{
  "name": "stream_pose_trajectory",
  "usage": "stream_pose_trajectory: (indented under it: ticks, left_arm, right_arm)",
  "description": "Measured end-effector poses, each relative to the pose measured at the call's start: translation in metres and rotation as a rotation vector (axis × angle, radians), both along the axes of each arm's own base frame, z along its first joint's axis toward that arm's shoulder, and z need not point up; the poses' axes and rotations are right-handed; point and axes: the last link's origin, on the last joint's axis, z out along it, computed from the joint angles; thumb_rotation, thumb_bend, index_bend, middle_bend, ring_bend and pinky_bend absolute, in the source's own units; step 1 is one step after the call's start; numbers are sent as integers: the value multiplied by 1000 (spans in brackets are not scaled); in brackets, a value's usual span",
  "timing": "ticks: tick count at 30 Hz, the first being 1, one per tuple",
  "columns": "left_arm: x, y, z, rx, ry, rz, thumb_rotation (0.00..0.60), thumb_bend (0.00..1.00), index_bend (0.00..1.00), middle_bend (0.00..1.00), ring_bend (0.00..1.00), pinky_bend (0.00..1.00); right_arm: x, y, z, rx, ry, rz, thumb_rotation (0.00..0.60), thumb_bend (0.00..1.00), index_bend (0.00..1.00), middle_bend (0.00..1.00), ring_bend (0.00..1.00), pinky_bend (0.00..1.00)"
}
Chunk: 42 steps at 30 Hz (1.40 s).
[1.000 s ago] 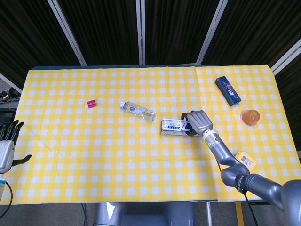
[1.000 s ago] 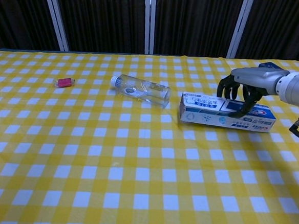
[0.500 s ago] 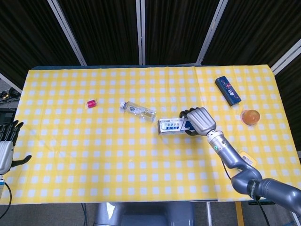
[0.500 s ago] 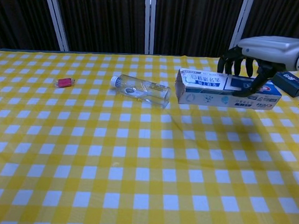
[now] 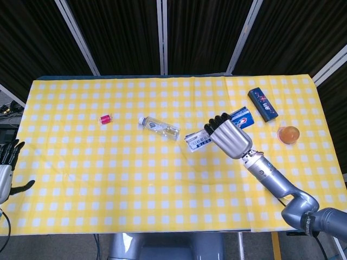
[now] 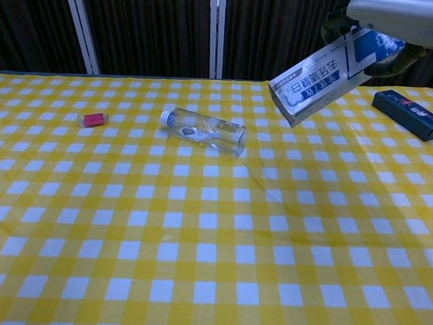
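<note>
above the middle-right of the yellow checked tablecloth [image 5: 81, 179], the right hand [image 5: 230, 140] is holding a toothpaste box [image 6: 334, 72] clear of the table, its fingers wrapping around the box's middle while the near end is tilting down toward the cloth. in the head view the hand is covering the box's middle, so only the two ends are showing. the left hand [image 5: 6, 170] is hanging at the table's left edge with fingers spread and nothing in it. a clear plastic bottle [image 5: 159, 128] is lying on its side near the middle of the table, just left of the lifted box, and a small red wrapped candy is lying well apart to its left. a dark blue box [image 5: 263, 104] is lying flat near the far right, with an orange cup [image 5: 288, 134] in front of it and a yellow packet [image 5: 283, 184] near the front right edge, partly behind the right arm. the toothpaste box is judged to be light, thin cardboard: stiff along its length but easily crushed on its broad faces, and smooth enough to slip. the present hold near the middle would probably balance it better than a grip near one end.
</note>
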Motion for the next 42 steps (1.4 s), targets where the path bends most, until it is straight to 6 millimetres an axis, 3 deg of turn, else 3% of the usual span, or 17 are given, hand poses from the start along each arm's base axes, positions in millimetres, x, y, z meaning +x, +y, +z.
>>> stream_pose_trajectory:
  ticks: [9, 17, 25, 33, 37, 42]
  left_arm:
    - [0, -1, -1, -13, 3, 2, 600, 0, 0, 0, 0, 0]
    - [1, 0, -2, -14, 4, 5, 600, 0, 0, 0, 0, 0]
    - [0, 0, -1, -18, 4, 9, 600, 0, 0, 0, 0, 0]
    - [0, 0, -4, -24, 11, 8, 600, 0, 0, 0, 0, 0]
    - [1, -1, -6, -28, 20, 3, 600, 0, 0, 0, 0, 0]
    - [3, -1, -10, -35, 28, -1, 600, 0, 0, 0, 0, 0]
  right_arm:
    - [16, 14, 17, -279, 378, 272, 600, 234, 481, 526, 449, 511]
    - [28, 23, 18, -331, 476, 346, 600, 237, 487, 526, 452, 511]
    - [27, 19, 35, -383, 378, 296, 600, 237, 490, 527, 454, 510]
    - [23, 0, 77, -499, 230, 206, 600, 238, 489, 520, 453, 503]
    - [12, 2, 71, -384, 126, 91, 600, 239, 489, 514, 454, 503]
    - [-5, 12, 47, -108, -110, -175, 600, 243, 488, 514, 454, 503]
